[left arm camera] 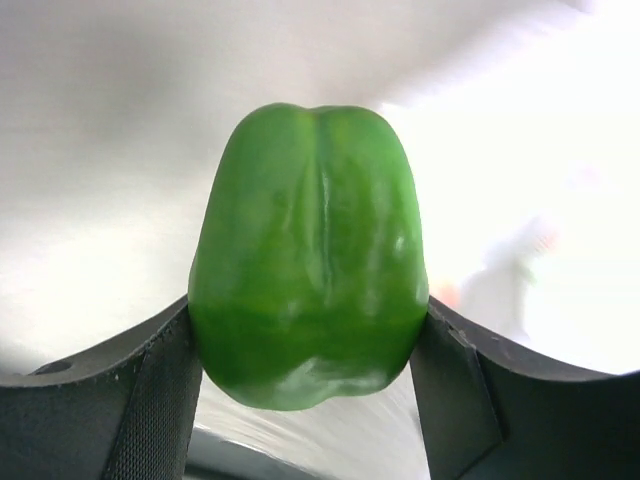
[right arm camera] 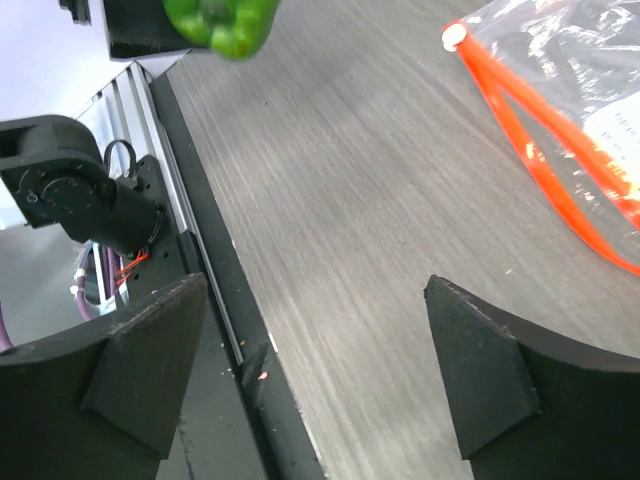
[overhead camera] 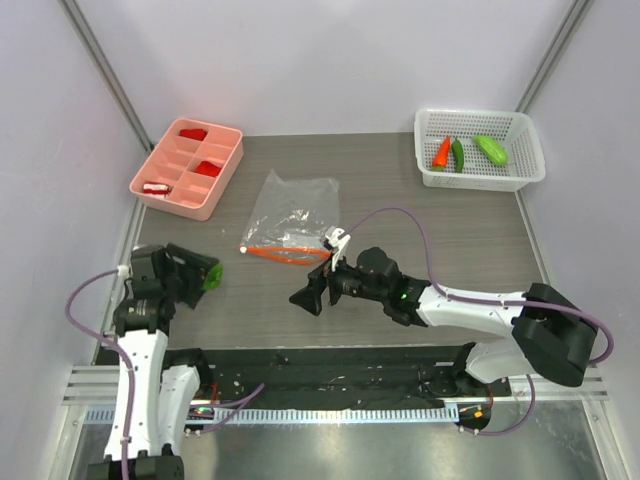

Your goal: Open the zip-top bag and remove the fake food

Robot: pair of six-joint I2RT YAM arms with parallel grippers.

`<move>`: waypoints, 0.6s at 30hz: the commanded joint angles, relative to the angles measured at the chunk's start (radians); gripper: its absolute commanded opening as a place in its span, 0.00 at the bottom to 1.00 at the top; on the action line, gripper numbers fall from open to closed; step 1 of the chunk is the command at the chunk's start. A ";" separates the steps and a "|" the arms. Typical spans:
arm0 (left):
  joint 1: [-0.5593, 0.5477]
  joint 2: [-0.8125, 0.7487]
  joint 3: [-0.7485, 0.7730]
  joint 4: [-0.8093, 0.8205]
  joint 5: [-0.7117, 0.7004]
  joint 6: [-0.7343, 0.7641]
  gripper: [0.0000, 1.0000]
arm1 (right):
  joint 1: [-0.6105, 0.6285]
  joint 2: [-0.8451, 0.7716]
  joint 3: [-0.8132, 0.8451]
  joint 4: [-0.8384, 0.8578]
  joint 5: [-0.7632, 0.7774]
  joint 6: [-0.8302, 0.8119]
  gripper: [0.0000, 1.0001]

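Our left hand point(left arm camera: 310, 370) clamps the bell pepper point(left arm camera: 310, 250); our right hand point(right arm camera: 315, 370) stands apart. The zip-top bag point(overhead camera: 291, 212) looks emptied; only setting the pepper down remains.

One zip-top bag point(overhead camera: 292, 212), one pepper point(left arm camera: 310, 270), three other vegetables point(overhead camera: 490, 149), one basket point(overhead camera: 480, 181), one tray point(overhead camera: 172, 160).

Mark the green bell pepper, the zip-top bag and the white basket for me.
green bell pepper point(left arm camera: 310, 270): left wrist view, middle of its body.
zip-top bag point(overhead camera: 292, 210): top view, clear plastic centre.
white basket point(overhead camera: 485, 181): top view, its near wall.
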 commanded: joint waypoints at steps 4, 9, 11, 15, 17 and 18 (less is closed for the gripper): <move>-0.062 -0.009 -0.051 0.745 0.684 0.001 0.38 | -0.091 -0.081 -0.057 0.175 -0.173 0.005 1.00; -0.275 0.114 -0.054 1.102 0.824 -0.093 0.40 | -0.126 -0.130 -0.078 0.229 -0.254 -0.013 1.00; -0.352 0.175 -0.042 1.247 0.844 -0.119 0.40 | -0.132 -0.150 -0.074 0.240 -0.248 -0.027 1.00; -0.475 0.249 0.010 1.298 0.909 -0.098 0.36 | -0.141 -0.222 -0.074 0.182 -0.146 -0.094 1.00; -0.478 0.267 0.012 1.319 0.942 -0.101 0.35 | -0.141 -0.283 -0.075 0.148 -0.103 -0.146 1.00; -0.480 0.267 0.006 1.325 0.952 -0.101 0.35 | -0.141 -0.310 -0.081 0.128 -0.054 -0.193 1.00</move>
